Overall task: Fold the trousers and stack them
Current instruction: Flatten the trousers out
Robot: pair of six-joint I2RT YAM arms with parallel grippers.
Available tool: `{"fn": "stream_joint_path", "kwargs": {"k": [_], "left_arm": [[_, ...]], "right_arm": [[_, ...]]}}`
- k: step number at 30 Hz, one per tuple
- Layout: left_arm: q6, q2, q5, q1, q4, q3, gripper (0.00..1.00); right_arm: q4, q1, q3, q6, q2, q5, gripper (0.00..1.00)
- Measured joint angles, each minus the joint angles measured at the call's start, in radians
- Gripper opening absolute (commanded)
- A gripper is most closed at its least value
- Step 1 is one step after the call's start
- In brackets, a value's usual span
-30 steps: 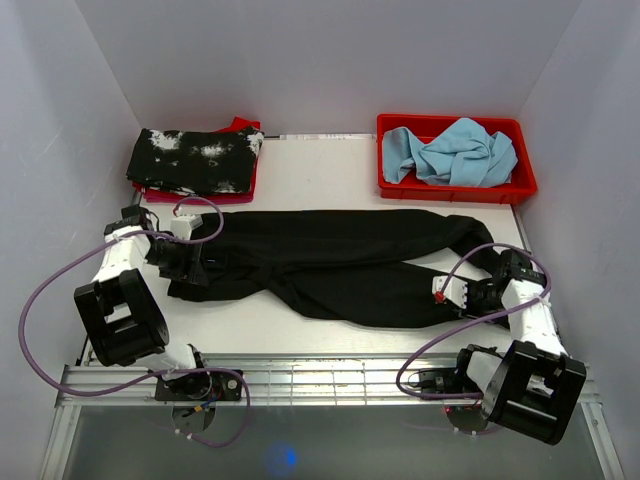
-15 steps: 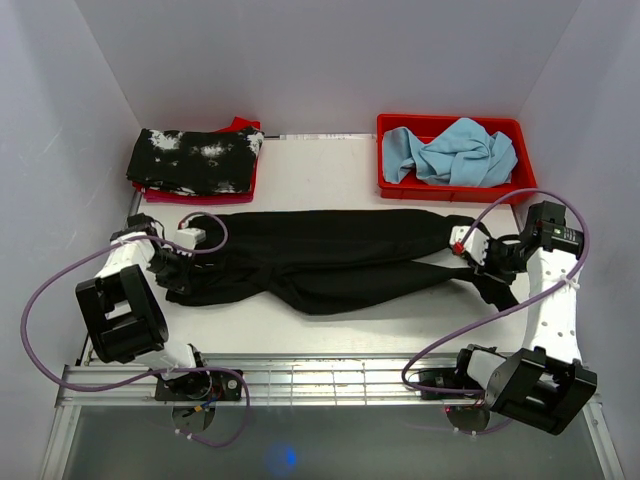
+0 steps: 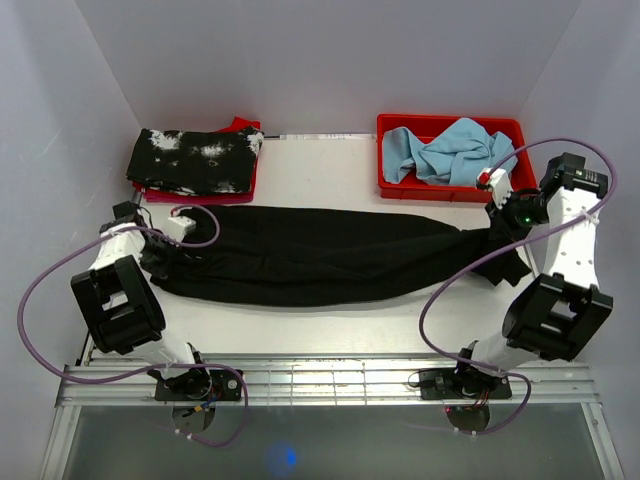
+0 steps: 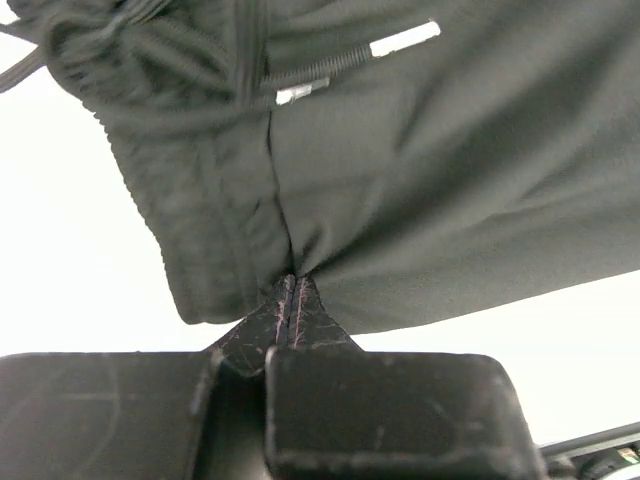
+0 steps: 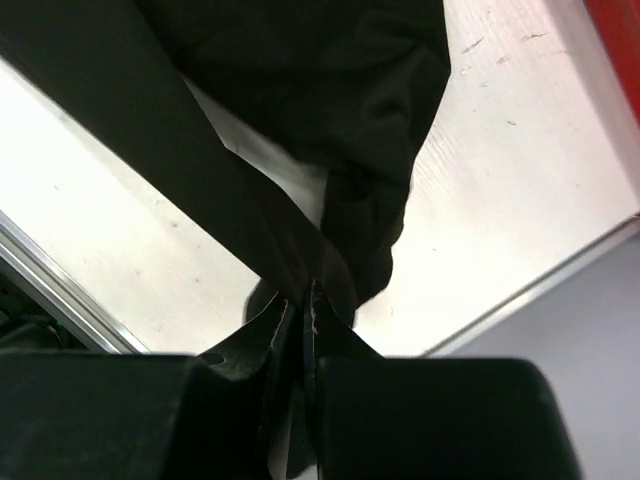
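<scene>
The plain black trousers (image 3: 320,255) lie stretched across the table from left to right. At their left end my left gripper (image 3: 158,258) is shut on the waistband edge (image 4: 230,250), where the drawstring and a zip show. My right gripper (image 3: 497,215) is lifted at the right end and shut on a leg end (image 5: 300,250), which hangs down toward the table (image 5: 520,170). The cloth runs taut between the two grips.
A red bin (image 3: 455,185) with a light blue cloth (image 3: 450,150) stands at the back right, close to the right arm. A black garment with white splotches (image 3: 195,158) lies folded on a red cloth at the back left. Grey walls close in both sides.
The left gripper shut on the waistband. The right gripper rose and moved back toward the red bin with the leg end, pulling the two splayed legs together into one straight band.
</scene>
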Motion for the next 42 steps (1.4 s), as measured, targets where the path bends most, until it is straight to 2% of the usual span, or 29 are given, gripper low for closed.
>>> {"fn": "stream_joint_path", "kwargs": {"k": [4, 5, 6, 9, 17, 23, 30, 36, 38, 41, 42], "left_arm": [[0.02, 0.019, 0.056, 0.003, -0.013, 0.089, 0.0], [0.019, 0.026, 0.073, 0.003, -0.022, 0.113, 0.04], [0.019, 0.034, 0.092, 0.003, -0.033, 0.139, 0.22], [0.016, 0.048, 0.148, 0.003, -0.058, 0.194, 0.42], [0.068, -0.033, 0.293, 0.003, -0.165, 0.216, 0.45], [0.193, -0.184, 0.343, -0.037, -0.231, 0.076, 0.47], [0.201, -0.213, 0.308, -0.256, -0.124, -0.135, 0.46], [0.202, -0.204, 0.282, -0.327, -0.049, -0.172, 0.44], [0.207, -0.2, 0.269, -0.347, -0.018, -0.187, 0.32], [0.225, -0.185, 0.243, -0.388, 0.005, -0.212, 0.05], [0.237, -0.178, 0.232, -0.403, 0.002, -0.217, 0.03]], "right_arm": [[0.011, 0.0, 0.034, 0.093, 0.144, -0.014, 0.08], [0.016, 0.0, 0.032, 0.115, 0.182, -0.011, 0.08], [0.027, 0.0, 0.027, 0.139, 0.22, -0.006, 0.08], [0.082, 0.0, -0.02, 0.205, 0.304, 0.02, 0.08], [0.182, 0.011, -0.111, 0.308, 0.32, 0.09, 0.08], [0.223, 0.022, -0.14, 0.378, 0.323, 0.129, 0.08], [0.225, 0.027, -0.14, 0.404, 0.333, 0.141, 0.08], [0.189, 0.029, -0.141, 0.367, 0.313, 0.175, 0.08], [0.179, 0.029, -0.147, 0.352, 0.288, 0.19, 0.08], [0.157, 0.029, -0.149, 0.336, 0.261, 0.204, 0.08], [0.149, 0.029, -0.149, 0.33, 0.256, 0.208, 0.08]]}}
